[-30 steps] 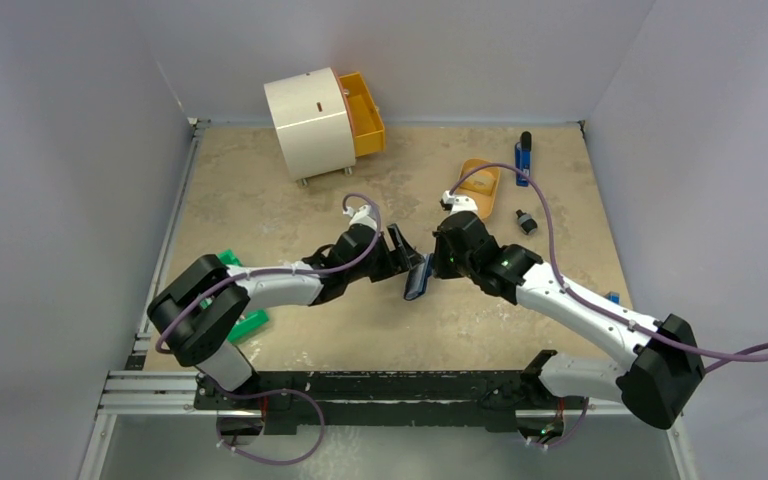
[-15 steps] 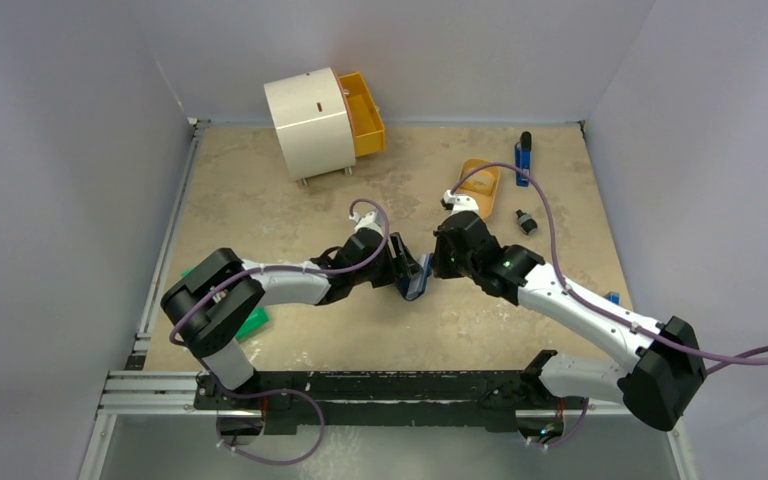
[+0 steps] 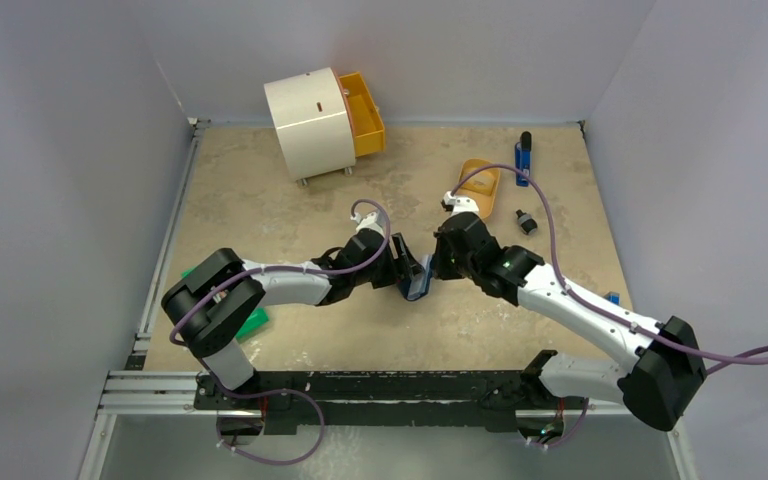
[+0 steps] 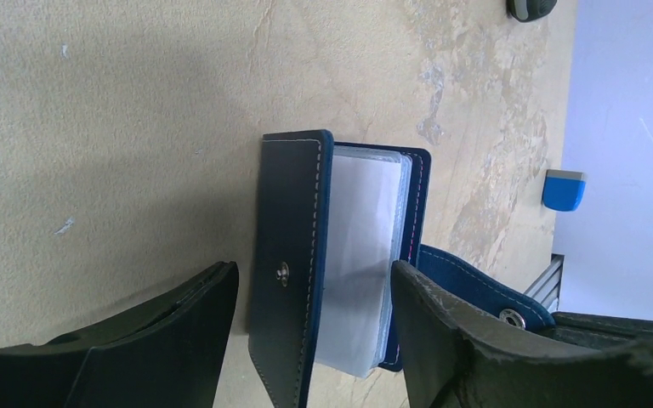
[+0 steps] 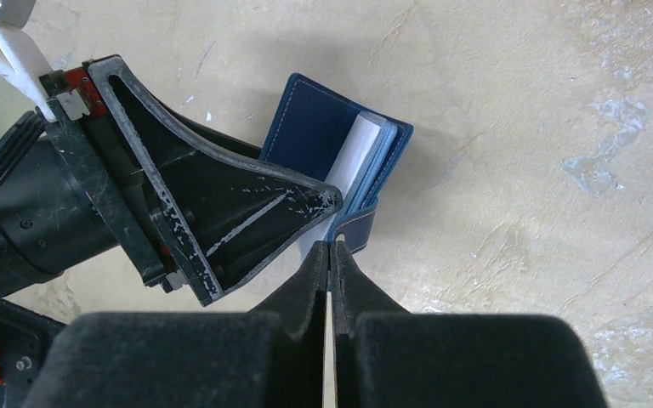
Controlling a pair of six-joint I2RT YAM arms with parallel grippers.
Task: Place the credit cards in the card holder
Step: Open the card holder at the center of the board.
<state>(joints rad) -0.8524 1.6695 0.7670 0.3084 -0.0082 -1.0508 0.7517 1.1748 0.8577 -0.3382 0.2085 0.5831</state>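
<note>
The card holder (image 3: 417,278), a navy folding wallet, stands half open on the table between my two grippers. The left wrist view shows its dark cover (image 4: 289,255), clear sleeves (image 4: 361,246) and snap tab (image 4: 476,289). My left gripper (image 4: 310,276) is open, one finger on each side of the wallet; it also shows in the top view (image 3: 406,268). My right gripper (image 5: 330,248) is shut on the wallet's snap tab (image 5: 359,228). I cannot make out any credit cards in these views.
An orange oval tray (image 3: 480,187) lies behind the right gripper. A white round drawer unit (image 3: 310,122) with an orange drawer (image 3: 365,112) stands at the back left. A blue pen-like object (image 3: 524,160), a small black piece (image 3: 527,222) and a green box (image 3: 250,322) also lie on the table.
My left gripper has moved down and closed in around the wallet, which now stands a little more upright. The right gripper has kept its hold and hardly moved.
</note>
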